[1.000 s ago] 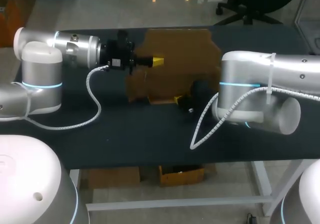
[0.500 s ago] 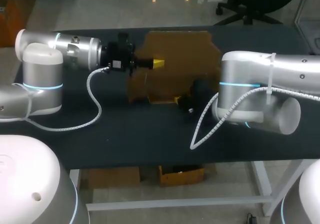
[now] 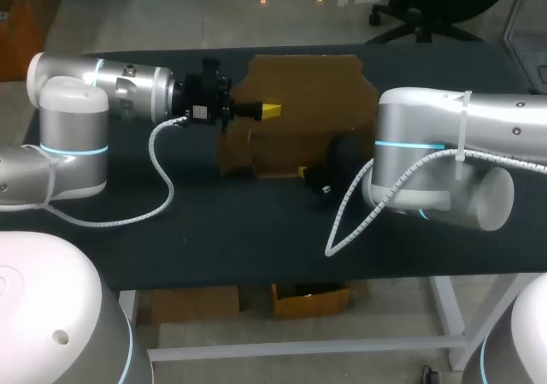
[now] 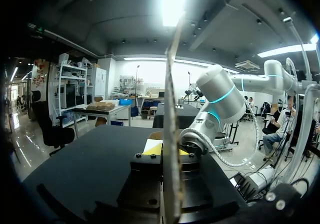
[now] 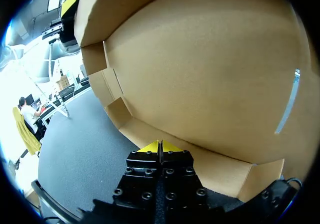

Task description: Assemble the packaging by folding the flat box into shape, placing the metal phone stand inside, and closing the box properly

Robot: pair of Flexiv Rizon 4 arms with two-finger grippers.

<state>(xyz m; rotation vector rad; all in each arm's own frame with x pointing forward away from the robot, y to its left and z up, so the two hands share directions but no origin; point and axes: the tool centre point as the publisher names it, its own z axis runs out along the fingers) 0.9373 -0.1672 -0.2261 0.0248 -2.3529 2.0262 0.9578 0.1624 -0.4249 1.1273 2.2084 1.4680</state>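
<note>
Left pincer (image 3: 270, 109) clamped on cardboard box (image 3: 299, 85) flap, frame middle, holds it up for folding. Right pincer (image 3: 303, 172) tips together, likely pinning lower edge to desk (image 3: 214, 221).

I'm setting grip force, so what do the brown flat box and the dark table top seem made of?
Brown flat box: cardboard, matte, going by its fibrous tan face, creased flaps and thin edge. Dark table top: smooth, low-sheen black surface; laminate or mat, cannot tell which.

robot lab, arms (image 3: 444, 157) at dark table (image 3: 214, 239)
</note>
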